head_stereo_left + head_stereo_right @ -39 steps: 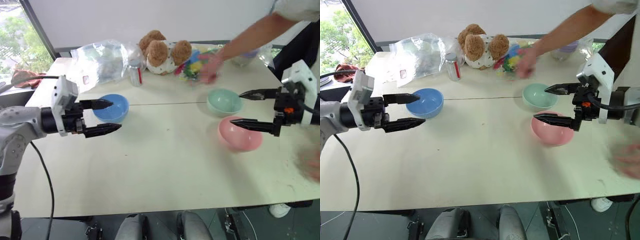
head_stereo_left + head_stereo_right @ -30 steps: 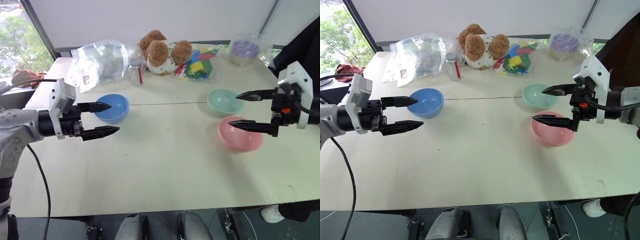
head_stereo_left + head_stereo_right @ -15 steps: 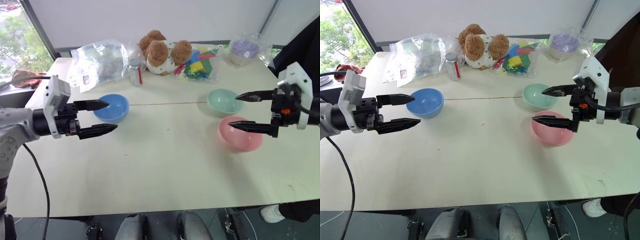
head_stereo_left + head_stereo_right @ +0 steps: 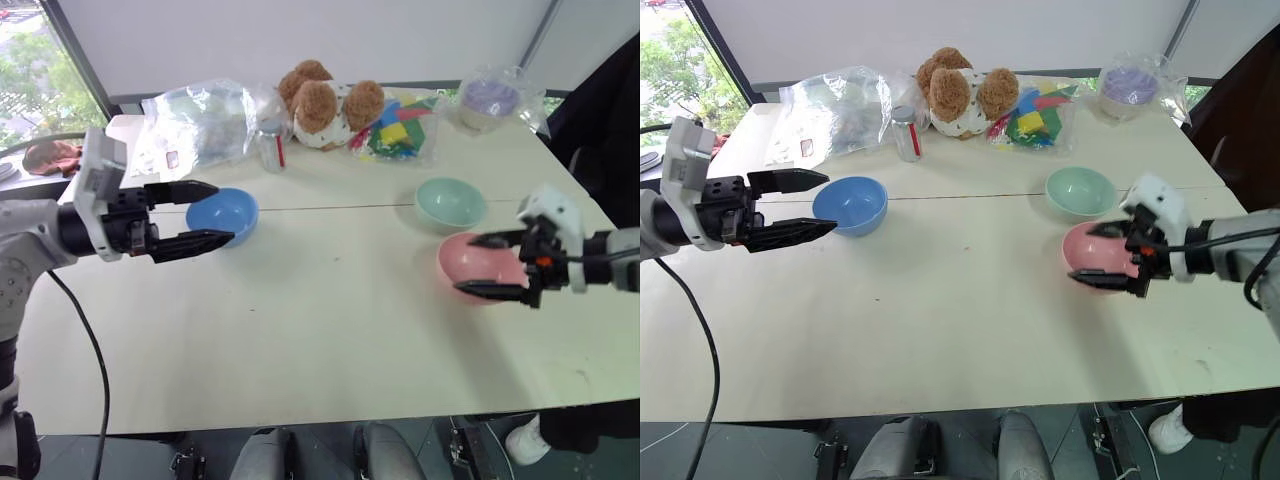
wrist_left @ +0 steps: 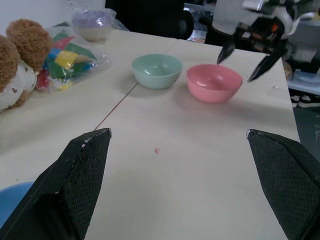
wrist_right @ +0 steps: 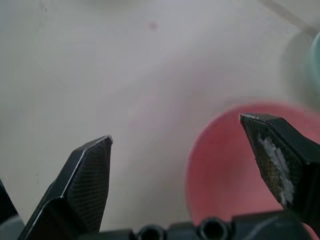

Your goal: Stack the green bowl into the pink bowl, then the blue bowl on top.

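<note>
We are looking at a stack that has not begun: all three bowls are sitting apart on the table, each one empty as far as we can see. Our right claw is hanging with its jaws spread wide and gripping nothing, and the pink bowl is lying right under it, its near rim between the two black fingers in the right wrist view. The green bowl is resting just beyond that claw, close to the pink one but not touching it, so we are judging it the first thing to lift. Our left claw is hovering wide open too, empty, with the blue bowl sitting just past its fingertips. Well beyond both claws, at the far edge, we are seeing a teddy bear, a clear plastic bag, a small bottle, a bag of coloured blocks and a wrapped purple-topped tub, none of them part of our job. Both placements are waiting: green into pink, then blue on top.
</note>
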Tool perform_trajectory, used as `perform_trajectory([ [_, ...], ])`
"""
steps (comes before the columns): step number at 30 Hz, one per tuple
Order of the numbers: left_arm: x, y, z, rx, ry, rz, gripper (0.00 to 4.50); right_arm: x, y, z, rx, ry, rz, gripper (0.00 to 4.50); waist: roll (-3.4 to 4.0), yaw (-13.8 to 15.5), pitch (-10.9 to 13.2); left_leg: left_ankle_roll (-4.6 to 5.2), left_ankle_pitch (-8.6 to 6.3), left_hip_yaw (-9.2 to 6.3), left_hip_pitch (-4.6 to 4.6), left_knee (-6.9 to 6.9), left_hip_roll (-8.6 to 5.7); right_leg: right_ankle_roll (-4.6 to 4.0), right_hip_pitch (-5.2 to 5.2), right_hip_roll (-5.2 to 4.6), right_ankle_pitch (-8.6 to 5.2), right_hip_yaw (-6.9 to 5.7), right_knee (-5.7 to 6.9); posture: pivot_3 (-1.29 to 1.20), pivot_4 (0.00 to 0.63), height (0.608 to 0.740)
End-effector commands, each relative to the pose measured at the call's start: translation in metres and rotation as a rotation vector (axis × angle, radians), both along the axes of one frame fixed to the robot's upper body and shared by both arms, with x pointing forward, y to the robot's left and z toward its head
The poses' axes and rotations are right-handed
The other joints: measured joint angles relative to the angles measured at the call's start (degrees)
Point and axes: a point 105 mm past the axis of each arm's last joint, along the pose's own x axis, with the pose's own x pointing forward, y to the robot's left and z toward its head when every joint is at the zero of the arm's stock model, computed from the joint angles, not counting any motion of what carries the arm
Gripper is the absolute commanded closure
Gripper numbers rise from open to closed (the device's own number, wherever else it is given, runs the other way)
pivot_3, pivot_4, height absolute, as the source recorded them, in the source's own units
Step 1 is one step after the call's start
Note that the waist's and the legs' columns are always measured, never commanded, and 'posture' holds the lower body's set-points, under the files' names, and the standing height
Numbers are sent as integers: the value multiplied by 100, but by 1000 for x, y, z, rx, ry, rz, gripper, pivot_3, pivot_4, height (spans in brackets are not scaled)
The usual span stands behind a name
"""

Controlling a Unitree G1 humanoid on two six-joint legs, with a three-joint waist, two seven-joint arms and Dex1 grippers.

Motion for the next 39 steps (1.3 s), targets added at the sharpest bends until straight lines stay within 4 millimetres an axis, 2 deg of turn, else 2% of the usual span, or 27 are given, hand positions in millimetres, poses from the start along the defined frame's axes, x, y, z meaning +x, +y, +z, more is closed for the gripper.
perform_trajectory([
  [1,-2,-3,9,-4,-47,-17,0,4,-13,-10,-109,-17,-41,64,0,1,0,0,0,0,0,1,0,0,1,1,0,0,0,0,150,740],
  [8,-1,-4,8,-1,-58,-6,0,5,-25,-42,-249,19,-26,64,0,0,0,0,0,0,0,2,0,0,0,8,0,-1,2,0,150,740],
  [9,-1,-4,8,-1,-61,-3,0,5,-25,-45,-269,17,-12,581,0,0,0,0,0,0,0,2,0,0,0,10,0,-1,2,0,150,740],
  [10,-1,-4,8,-1,-63,0,0,5,-23,-46,-270,15,-4,877,0,1,0,1,0,1,0,2,0,0,1,10,0,-1,2,0,150,740],
  [16,-1,-2,9,5,-72,15,0,8,-10,-34,-305,-50,82,3999,0,0,0,1,0,1,0,3,0,1,1,16,0,0,2,0,150,740],
  [18,-1,-1,9,5,-73,19,0,7,1,-24,-323,-93,147,3999,0,0,0,-1,1,0,0,3,0,1,1,18,0,0,2,0,150,740],
  [23,1,0,11,8,-74,26,0,0,51,1,-350,-211,407,3999,0,-14,0,-1,1,-1,1,4,3,1,0,26,0,0,3,0,150,740],
  [27,3,0,11,11,-75,25,0,2,90,5,-343,-270,589,3999,-4,-16,-2,-1,1,-3,3,4,6,1,0,26,0,1,4,0,150,740],
  [28,2,-1,11,11,-77,24,0,6,97,4,-323,-265,582,3999,-4,-15,-2,-3,2,-4,3,5,6,1,1,27,0,0,4,0,150,740],
  [30,1,-2,13,3,-77,20,0,12,96,1,-336,-257,563,3999,-4,10,-1,-9,6,-3,2,6,6,1,0,29,0,0,4,0,150,740],
  [33,-1,-1,12,5,-73,24,0,19,81,1,-366,-258,504,3999,-4,76,-1,-9,6,-6,-2,6,-1,1,2,27,0,-1,0,0,150,740],
  [36,-2,0,10,7,-70,34,0,27,60,13,-321,-265,352,3999,-4,92,-1,-7,4,0,-3,6,-2,1,5,25,0,-1,-13,0,150,740],
  [39,-2,0,9,4,-69,35,0,23,44,23,-271,-242,236,3999,-4,127,-1,-7,4,-3,-3,5,-1,1,5,17,0,-1,-12,0,150,740],
])
